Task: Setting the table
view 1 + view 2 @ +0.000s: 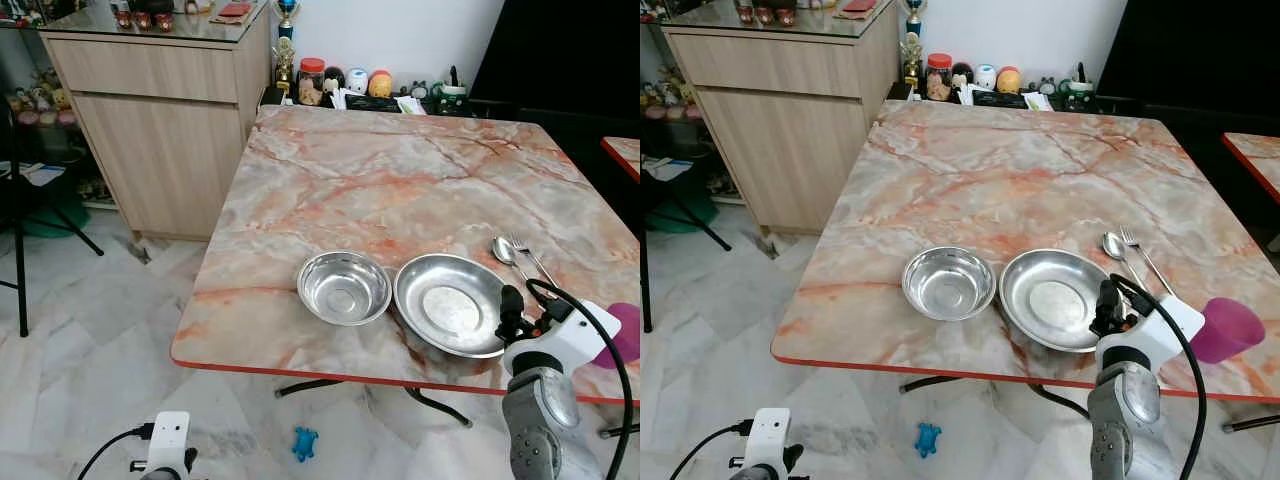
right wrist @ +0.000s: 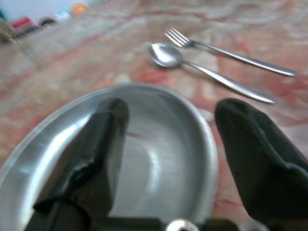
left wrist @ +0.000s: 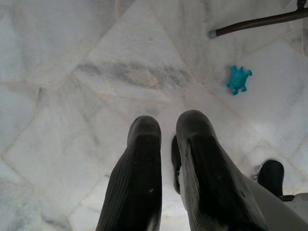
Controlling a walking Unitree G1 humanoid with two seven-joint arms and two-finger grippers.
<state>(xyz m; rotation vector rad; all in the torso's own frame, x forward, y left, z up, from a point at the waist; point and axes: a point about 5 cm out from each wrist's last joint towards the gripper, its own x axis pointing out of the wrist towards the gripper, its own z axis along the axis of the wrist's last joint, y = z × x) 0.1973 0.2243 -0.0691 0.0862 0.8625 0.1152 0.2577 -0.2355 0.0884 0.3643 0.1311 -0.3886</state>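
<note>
A small steel bowl [image 1: 344,287] and a wider steel plate [image 1: 452,303] sit side by side near the front edge of the marble table [image 1: 400,170]. A spoon [image 1: 503,250] and fork [image 1: 530,257] lie just beyond the plate on its right. A pink cup [image 1: 1225,330] stands at the front right. My right gripper [image 2: 174,109] is open over the plate's [image 2: 144,144] near right rim, with the spoon [image 2: 166,54] and fork [image 2: 178,36] ahead of it and nothing between its fingers. My left gripper [image 3: 168,126] hangs shut, low above the floor.
A wooden cabinet [image 1: 160,120] stands left of the table. Jars and figurines [image 1: 345,85] line the far wall. A small blue toy [image 1: 305,442] lies on the tiled floor under the table's front edge, beside a table leg [image 3: 255,22]. A black stand [image 1: 18,250] is at far left.
</note>
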